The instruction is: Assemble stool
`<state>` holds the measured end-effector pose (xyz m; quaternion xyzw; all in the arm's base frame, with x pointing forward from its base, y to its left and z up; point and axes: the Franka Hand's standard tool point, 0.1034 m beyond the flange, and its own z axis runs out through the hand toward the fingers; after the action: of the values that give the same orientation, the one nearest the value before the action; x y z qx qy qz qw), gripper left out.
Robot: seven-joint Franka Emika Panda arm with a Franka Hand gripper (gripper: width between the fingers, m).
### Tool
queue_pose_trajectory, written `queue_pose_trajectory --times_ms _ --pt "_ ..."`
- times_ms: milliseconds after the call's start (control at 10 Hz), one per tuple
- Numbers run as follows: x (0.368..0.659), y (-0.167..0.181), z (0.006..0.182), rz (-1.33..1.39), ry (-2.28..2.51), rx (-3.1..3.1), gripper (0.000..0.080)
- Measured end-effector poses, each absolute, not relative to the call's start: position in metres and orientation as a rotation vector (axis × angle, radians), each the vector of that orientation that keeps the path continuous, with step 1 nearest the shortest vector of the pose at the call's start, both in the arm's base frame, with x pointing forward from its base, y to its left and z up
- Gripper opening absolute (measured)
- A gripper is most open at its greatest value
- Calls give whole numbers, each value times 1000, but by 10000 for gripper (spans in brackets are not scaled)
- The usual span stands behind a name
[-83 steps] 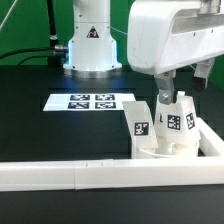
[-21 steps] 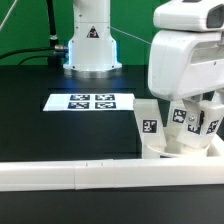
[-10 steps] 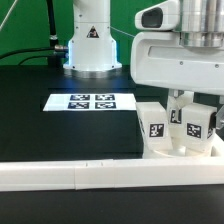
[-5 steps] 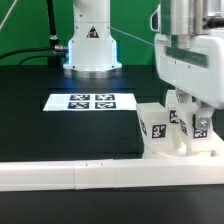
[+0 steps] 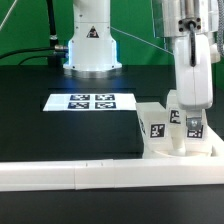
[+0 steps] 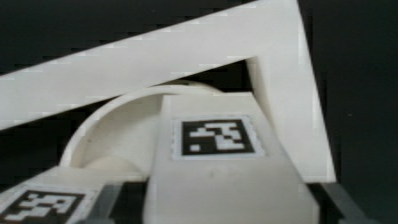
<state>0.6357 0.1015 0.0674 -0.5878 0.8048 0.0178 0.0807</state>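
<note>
Exterior view: border rail [image 5: 60, 176] beside stool [image 5: 172, 135].

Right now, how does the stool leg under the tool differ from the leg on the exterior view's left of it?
The white blocky plastic leg under the tool is partly hidden by the tool; the white blocky leg beside it stands fully exposed. The first sits nearer the exterior view's right, the second nearer the flat white marker board. Both are white, carry black-and-white tags and stand on the round white seat.

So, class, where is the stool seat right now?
In the exterior view the seat sits at the lower right, tucked in the corner of the white rail, with legs standing on it, right of the marker board.
</note>
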Motion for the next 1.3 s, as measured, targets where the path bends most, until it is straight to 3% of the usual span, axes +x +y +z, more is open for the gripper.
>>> queue_pose_trajectory --times_ms 400,700,800,900,1200,1300 --pt "632 107 67 66 2596 -1197 337" --pt "631 106 66 61 2573 -1236 338" --pt "630 109 67 70 2548 -1306 530" --pt "629 118 74 102 2479 -1450 623" --pt "637 124 106 -1 2033 -1949 644" --pt "639 123 109 -33 1902 -2077 648"
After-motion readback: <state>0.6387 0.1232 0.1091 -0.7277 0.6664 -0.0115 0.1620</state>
